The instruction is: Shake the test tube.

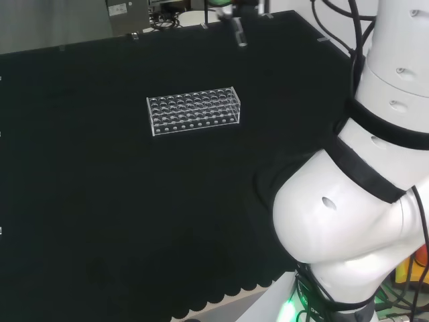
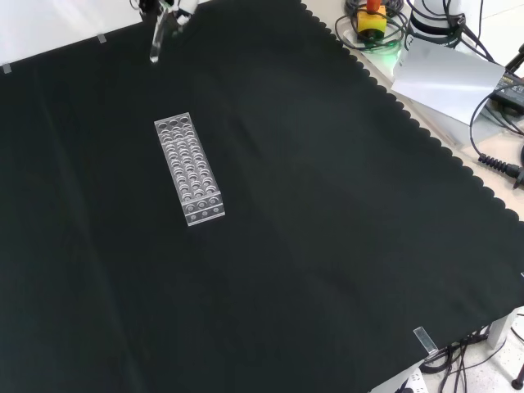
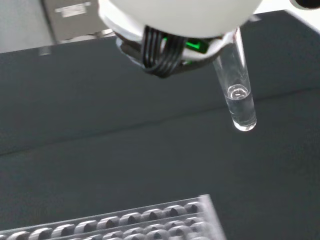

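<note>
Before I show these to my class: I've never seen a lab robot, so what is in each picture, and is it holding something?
These are three views of one moment. The big white shapes at the right of the head view are the robot arm's own links; that camera sits behind and above the arm's base. The front view looks down on the black cloth from the head view's left side. The wrist view comes from a camera on the wrist, so things look close and large.

On the cloth stands a clear rack with rows of holes, which look empty. At the far edge the hand holds a test tube, lifted clear of the cloth. The wrist view shows a little clear liquid at its rounded bottom. How the fingers close on it is hidden.
</note>
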